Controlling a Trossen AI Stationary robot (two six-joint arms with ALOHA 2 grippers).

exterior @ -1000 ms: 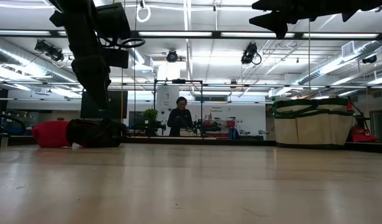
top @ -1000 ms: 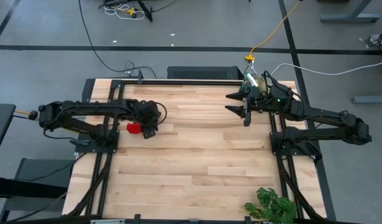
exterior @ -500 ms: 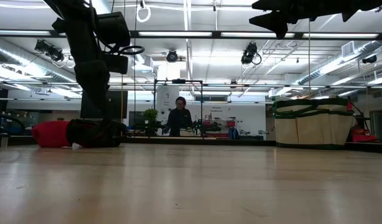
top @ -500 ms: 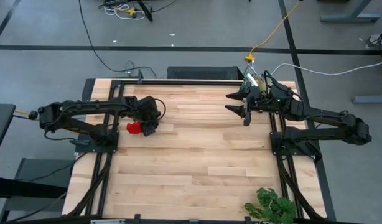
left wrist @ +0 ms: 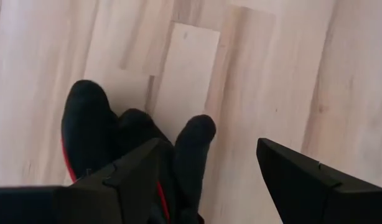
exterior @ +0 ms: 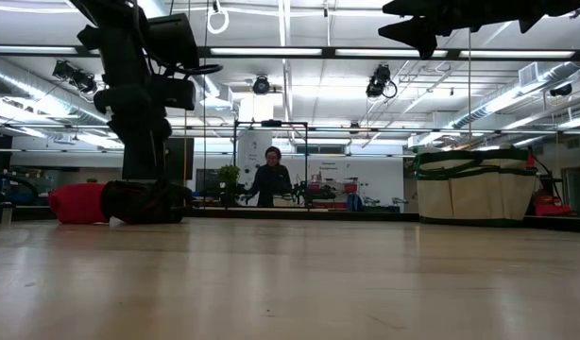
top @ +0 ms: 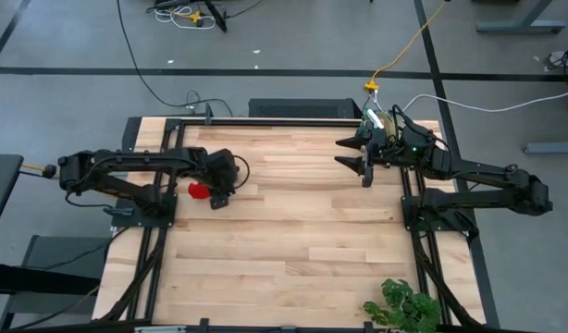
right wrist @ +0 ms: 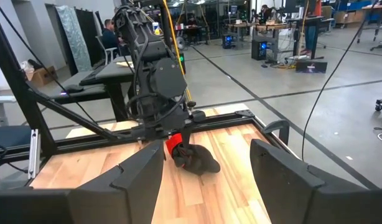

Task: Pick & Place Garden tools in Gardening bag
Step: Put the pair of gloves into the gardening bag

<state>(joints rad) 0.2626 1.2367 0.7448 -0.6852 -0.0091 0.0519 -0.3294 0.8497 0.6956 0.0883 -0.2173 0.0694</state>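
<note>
Red-and-black glove (top: 202,191) under open left end effector (top: 219,195) – on table

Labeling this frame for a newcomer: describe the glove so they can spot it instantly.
Start at the light wooden table and follow the left arm to its gripper near the left edge. The glove lies flat beneath that open gripper, its black fingers spread on the wood. It is the only red-and-black thing there.

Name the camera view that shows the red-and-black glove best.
Right wrist view: the glove lies whole on the table under the left gripper. Left wrist view shows only its red-edged black fingers, high view a red patch, low view a side profile.
</note>
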